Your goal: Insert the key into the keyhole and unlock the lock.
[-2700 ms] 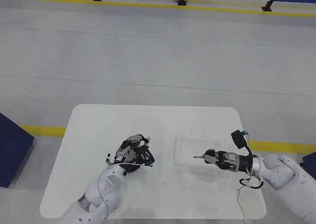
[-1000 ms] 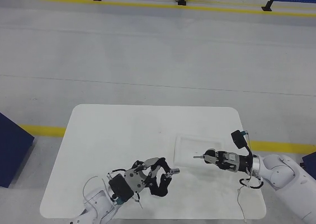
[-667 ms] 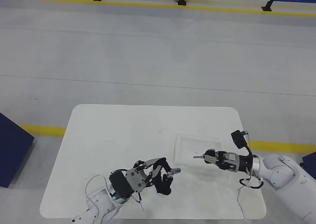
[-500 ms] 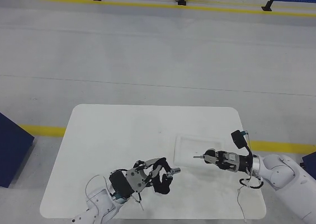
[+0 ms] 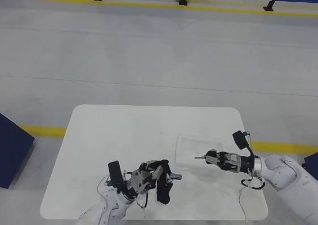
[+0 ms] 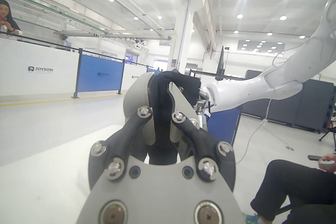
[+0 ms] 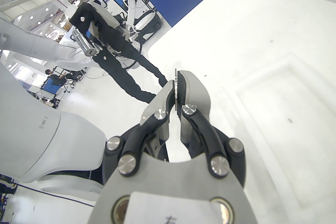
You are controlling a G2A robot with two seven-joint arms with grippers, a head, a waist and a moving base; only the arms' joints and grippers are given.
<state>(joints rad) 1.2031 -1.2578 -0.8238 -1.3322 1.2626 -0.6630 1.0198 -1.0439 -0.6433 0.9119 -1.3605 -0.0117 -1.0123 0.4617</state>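
My left gripper [image 5: 164, 179] hangs above the table's front middle, shut on the lock [image 5: 175, 176]. The lock's shiny cylinder sticks out toward the right arm. In the left wrist view black padded fingers [image 6: 157, 93] clamp the lock [image 6: 200, 107]. My right gripper [image 5: 209, 157] is over the tray, shut on the key [image 5: 199, 158], whose blade points left at the lock. The right wrist view shows the key [image 7: 175, 72] edge-on between the pads of the right gripper [image 7: 176, 80]. Farther off, the lock's keyhole end [image 7: 89, 51] faces this camera. A gap separates key and lock.
A shallow white tray [image 5: 189, 140] lies on the right half of the white table [image 5: 119, 129]; its rim [image 7: 262, 72] passes beneath the right gripper. The table's left and back parts are bare. Blue panels stand beside the table on both sides.
The left arm has swung from the table's middle to the front centre, lifting the lock and turning its cylinder toward the key. The right arm and key have stayed still.
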